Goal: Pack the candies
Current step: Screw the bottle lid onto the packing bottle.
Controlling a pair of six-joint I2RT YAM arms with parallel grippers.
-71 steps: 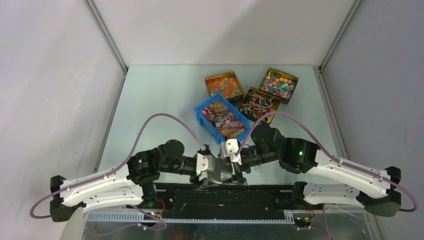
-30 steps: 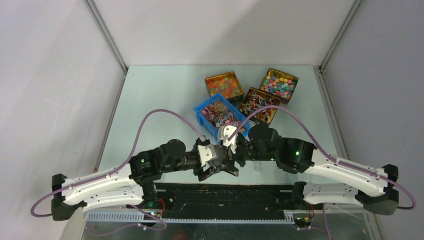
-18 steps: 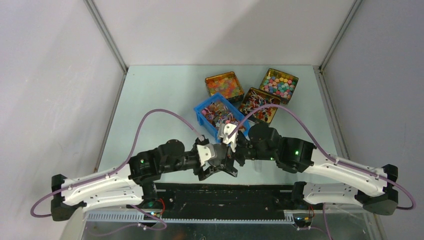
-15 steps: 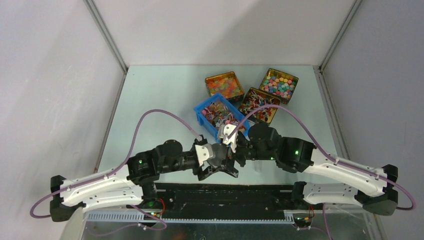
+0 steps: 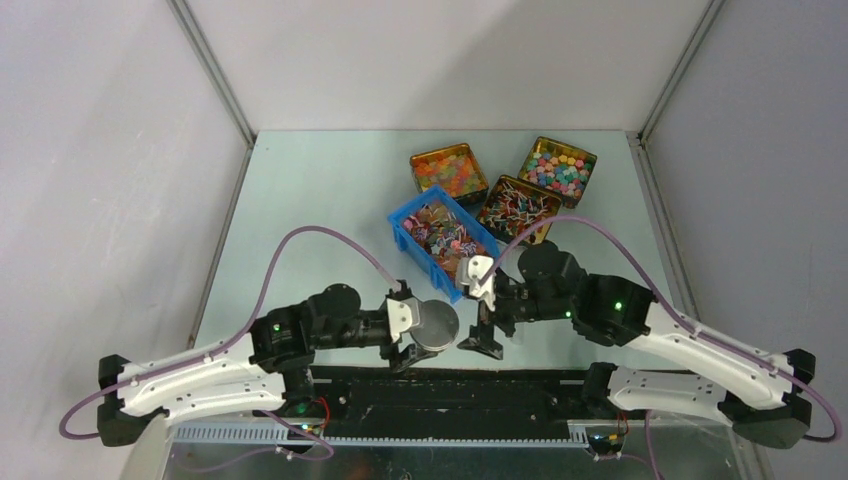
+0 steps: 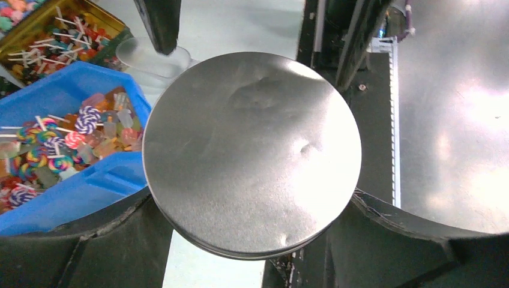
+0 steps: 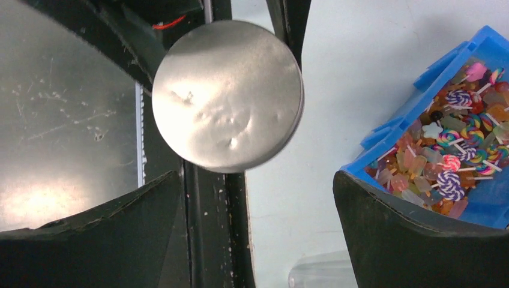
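Note:
The candies point(image 5: 445, 238) are small pink, orange and swirled sweets heaped in a blue bin point(image 5: 404, 226). They also show in the left wrist view point(image 6: 66, 141) and the right wrist view point(image 7: 453, 153). My left gripper point(image 5: 427, 331) is shut on a round silver jar lid point(image 5: 437, 321) and holds it flat just near of the bin. In its own view the lid point(image 6: 252, 150) sits between the two fingers point(image 6: 102, 243). My right gripper point(image 5: 482, 338) is open and empty, just right of the lid point(image 7: 227, 96). A clear jar point(image 6: 153, 57) stands on the table below the right gripper point(image 7: 255, 240).
Three gold tins stand behind the bin: orange-red gummies point(image 5: 448, 170), small many-coloured lollipops and pastel round sweets point(image 5: 558, 170). A black rail point(image 5: 450, 385) runs along the near table edge. Grey walls close in both sides.
Both grippers were together at the lid. Now the right gripper has let go and drawn off to the right, open. The left gripper keeps the lid and has barely moved.

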